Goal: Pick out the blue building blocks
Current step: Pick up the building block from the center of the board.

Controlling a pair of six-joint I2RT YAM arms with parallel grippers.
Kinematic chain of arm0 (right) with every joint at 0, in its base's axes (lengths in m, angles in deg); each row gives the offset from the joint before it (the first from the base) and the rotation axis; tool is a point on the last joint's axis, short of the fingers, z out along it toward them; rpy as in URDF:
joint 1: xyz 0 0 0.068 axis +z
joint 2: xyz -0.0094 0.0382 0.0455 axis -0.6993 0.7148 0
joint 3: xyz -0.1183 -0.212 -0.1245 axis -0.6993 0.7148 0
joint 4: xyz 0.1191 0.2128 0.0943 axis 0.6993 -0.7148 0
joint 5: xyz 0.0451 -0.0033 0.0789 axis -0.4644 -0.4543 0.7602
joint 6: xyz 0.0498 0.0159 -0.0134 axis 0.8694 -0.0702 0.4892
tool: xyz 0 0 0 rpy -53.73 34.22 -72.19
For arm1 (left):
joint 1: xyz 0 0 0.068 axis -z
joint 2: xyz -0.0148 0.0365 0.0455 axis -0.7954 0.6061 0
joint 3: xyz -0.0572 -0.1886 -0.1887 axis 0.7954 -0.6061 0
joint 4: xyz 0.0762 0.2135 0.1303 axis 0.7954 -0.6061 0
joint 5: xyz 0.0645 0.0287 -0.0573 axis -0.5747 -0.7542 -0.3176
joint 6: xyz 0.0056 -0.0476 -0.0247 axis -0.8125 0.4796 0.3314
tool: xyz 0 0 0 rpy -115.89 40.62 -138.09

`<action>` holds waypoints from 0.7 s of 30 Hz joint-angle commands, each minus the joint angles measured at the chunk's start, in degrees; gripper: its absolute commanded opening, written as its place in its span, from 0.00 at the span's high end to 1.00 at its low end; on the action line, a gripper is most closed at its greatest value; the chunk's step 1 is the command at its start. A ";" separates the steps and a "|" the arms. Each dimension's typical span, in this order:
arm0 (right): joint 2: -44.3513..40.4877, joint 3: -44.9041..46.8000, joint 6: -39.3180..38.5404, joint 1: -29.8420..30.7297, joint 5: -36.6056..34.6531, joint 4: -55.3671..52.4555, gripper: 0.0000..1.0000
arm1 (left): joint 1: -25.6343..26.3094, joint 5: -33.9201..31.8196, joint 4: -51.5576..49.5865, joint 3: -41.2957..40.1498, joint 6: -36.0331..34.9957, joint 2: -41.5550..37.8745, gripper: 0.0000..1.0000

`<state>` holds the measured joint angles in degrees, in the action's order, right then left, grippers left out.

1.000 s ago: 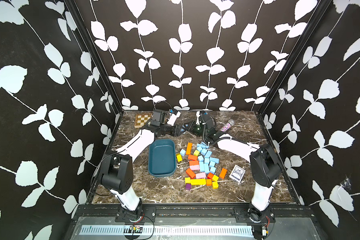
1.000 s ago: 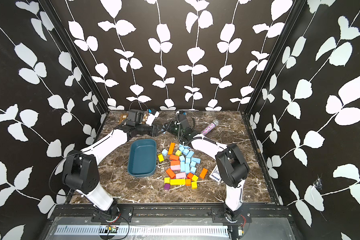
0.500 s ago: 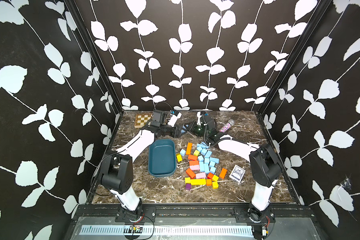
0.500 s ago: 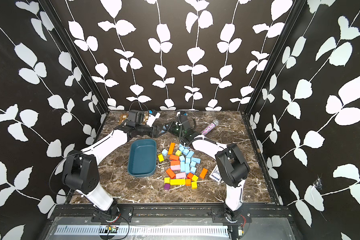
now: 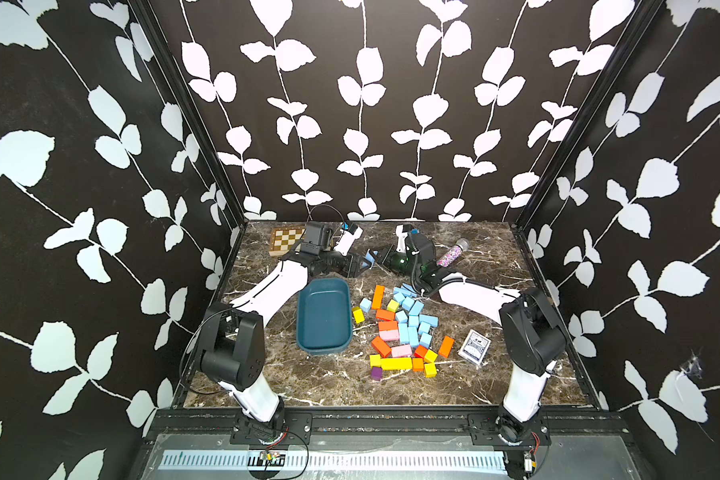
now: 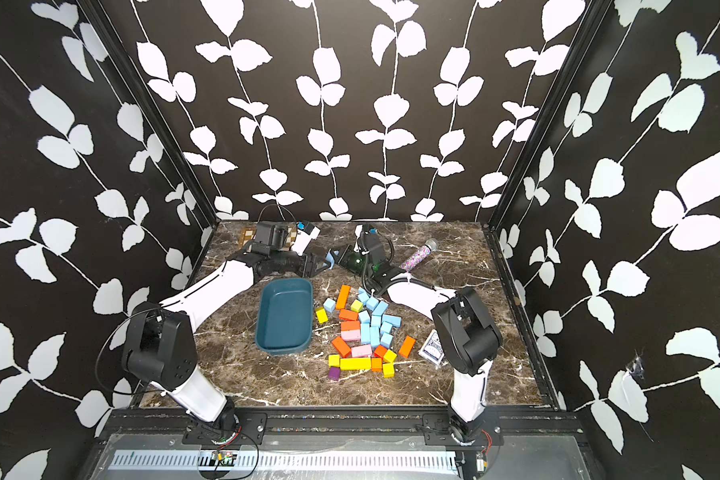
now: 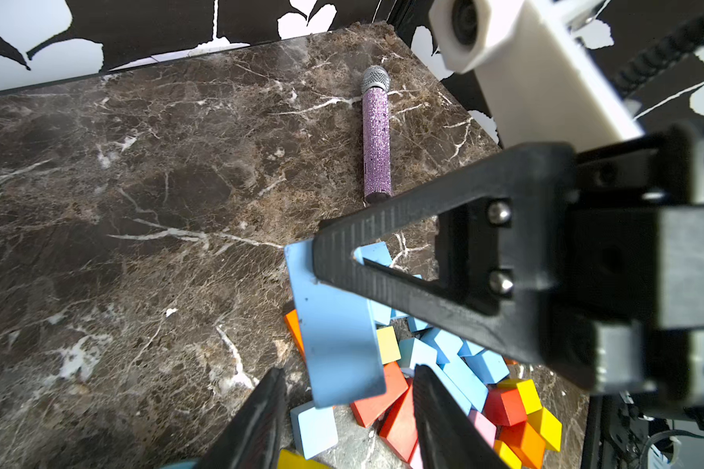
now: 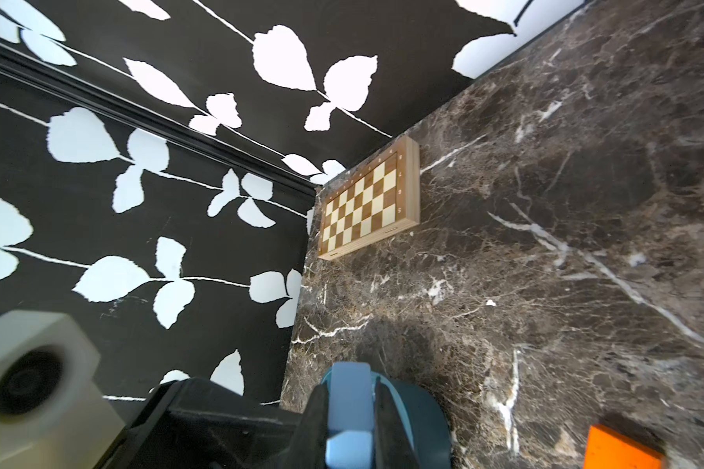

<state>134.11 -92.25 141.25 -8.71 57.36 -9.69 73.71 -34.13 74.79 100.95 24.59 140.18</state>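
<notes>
The blue building blocks lie mixed with other colours in a pile right of the teal tray, which is empty. Behind the tray the two grippers meet tip to tip above the table. My right gripper is shut on one long blue block. My left gripper stands open. The free end of that block hangs between its fingers, touching neither.
Orange, yellow, pink and purple blocks share the pile. A chessboard lies in the back left corner. A glittery purple microphone is at the back right. A card deck sits right of the pile.
Both grippers keep their place tip to tip behind the tray. No clear movement shows.
</notes>
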 commanded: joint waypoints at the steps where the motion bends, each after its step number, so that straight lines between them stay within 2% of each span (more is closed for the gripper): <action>1: -2.26 -0.02 1.20 -0.15 1.74 4.61 0.92 | 0.08 -0.15 -1.00 -0.30 -0.03 -1.07 0.48; 8: -2.04 -0.46 0.98 -0.07 3.17 4.14 0.92 | 0.12 0.79 0.44 0.48 1.54 0.16 0.51; 21: -1.90 -0.93 0.45 0.19 4.51 3.72 0.91 | 0.50 0.72 0.95 2.82 2.83 2.29 0.63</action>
<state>134.11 -92.25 141.14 -8.73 60.47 -8.79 73.99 -33.43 75.09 102.18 27.12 142.58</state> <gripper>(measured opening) 0.149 0.376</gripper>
